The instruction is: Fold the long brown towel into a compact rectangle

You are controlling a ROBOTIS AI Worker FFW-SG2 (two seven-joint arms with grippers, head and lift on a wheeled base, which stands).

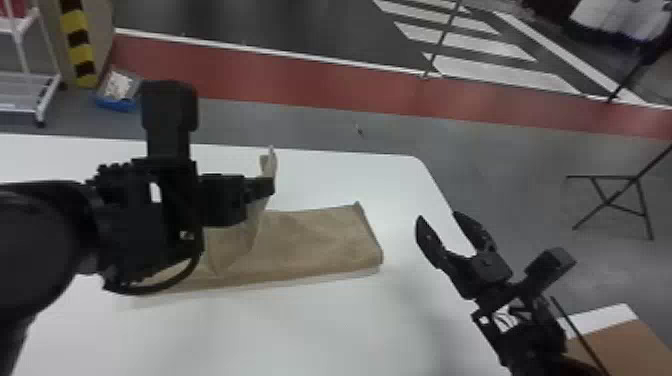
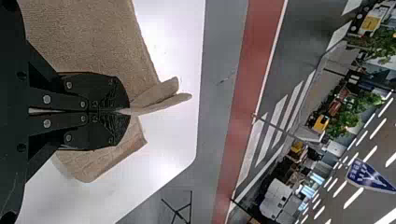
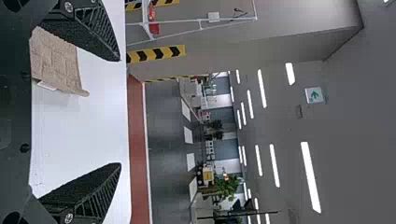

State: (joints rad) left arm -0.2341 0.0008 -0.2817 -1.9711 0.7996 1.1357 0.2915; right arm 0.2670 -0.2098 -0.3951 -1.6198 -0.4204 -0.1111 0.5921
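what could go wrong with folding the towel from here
The left tool pinches only a small edge of the brown towel, so that edge might slip out.

The lifted cloth hangs at a slant, so the fold could land crooked.

The right tool is open and apart from the towel, so a pull might drag the flat part across the white table.

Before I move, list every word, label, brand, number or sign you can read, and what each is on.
No words or numbers I can read with confidence.
Blue sign, in the room behind: white marks, too small to read.
White-and-green sign, in the room behind: an arrow-like symbol, no legible word.
Towel: no readable print.
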